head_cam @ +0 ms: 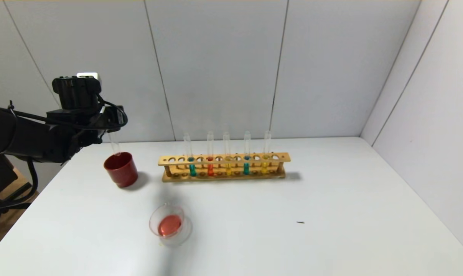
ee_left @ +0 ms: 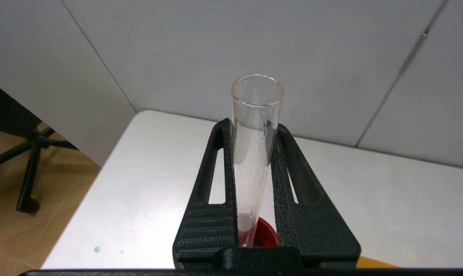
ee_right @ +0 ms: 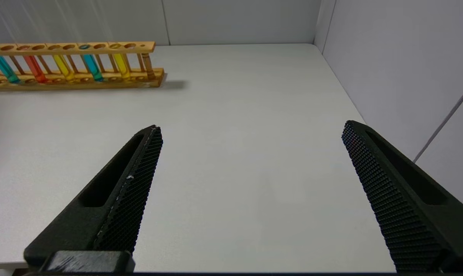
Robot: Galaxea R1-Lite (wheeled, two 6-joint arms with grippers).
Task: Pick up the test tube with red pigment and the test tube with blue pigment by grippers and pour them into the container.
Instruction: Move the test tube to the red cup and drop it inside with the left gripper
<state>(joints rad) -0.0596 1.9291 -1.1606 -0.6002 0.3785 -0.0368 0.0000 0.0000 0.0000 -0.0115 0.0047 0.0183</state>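
Holding emptied tube (ee_left: 254, 153), left tool (ee_left: 253, 126) above red cup (head_cam: 120, 169).

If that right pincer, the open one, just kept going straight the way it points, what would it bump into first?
Probably nothing soon: the right pincer points across bare white table toward the far wall. The wooden rack sits off to one side; depth is unclear.

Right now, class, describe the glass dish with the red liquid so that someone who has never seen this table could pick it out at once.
Start at the wooden test tube rack standing across the middle of the white table. Come toward the table's near edge and a little left: the glass dish sits there alone. Unlike the opaque dark red cup left of the rack, it is clear and low, with a shallow pool of red liquid.
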